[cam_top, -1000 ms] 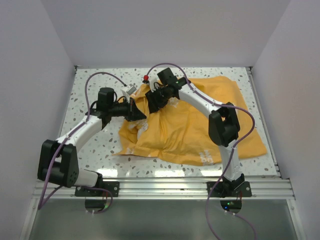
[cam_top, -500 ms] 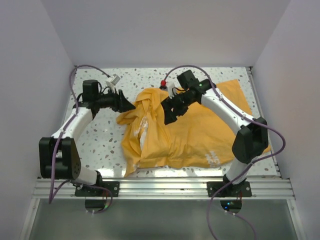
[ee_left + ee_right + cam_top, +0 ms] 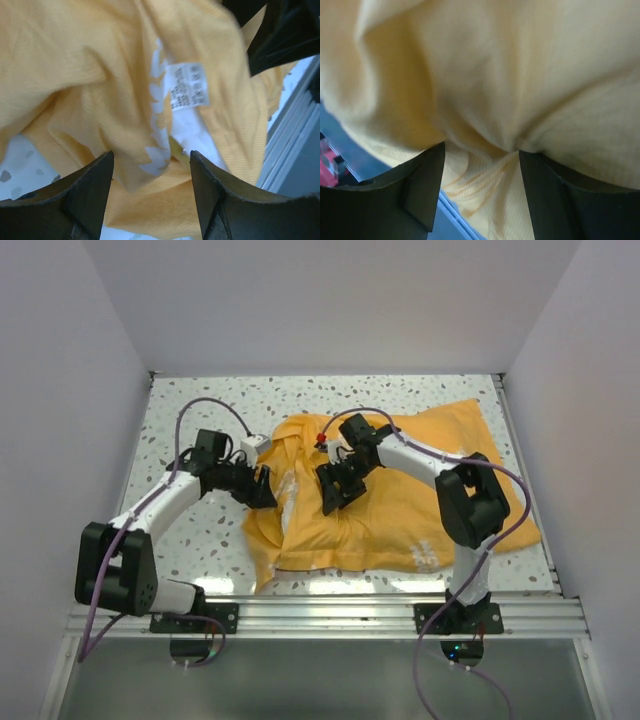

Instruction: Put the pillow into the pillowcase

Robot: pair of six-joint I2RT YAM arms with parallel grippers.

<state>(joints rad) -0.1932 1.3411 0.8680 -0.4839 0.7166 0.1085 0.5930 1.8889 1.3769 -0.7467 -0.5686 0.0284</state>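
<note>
Spreading from the middle of the speckled table (image 3: 200, 410) to close by its right edge, the pillowcase (image 3: 420, 500) is the largest thing on it. It is thin orange-yellow cloth, fairly flat on the right, rumpled and heaped on the left where both arms meet it. Its far right corner lies near the back right of the table, and its near edge runs just beside the metal rail (image 3: 330, 615) at the front. White walls (image 3: 60, 390) close the table on 3 sides, so the bare room is on the left third and in a strip along the back.

The pillow (image 3: 289, 502) sits inside the case at its left end, showing only as a white patch through the parted folds. The left wrist view shows that white surface next to a small printed label (image 3: 187, 92) and a row of white zigzag print on the cloth, with a thin yellow-green tint at the pillow's edge.

The left gripper (image 3: 263, 488) is at the case's left border, its 2 fingers apart, cloth lying beyond them and nothing pinched. The right gripper (image 3: 334, 496) is low over the heap just right of the white patch. Its jaws are apart too, a puckered fold of cloth bulging toward the gap; whether either finger touches it cannot be told.
</note>
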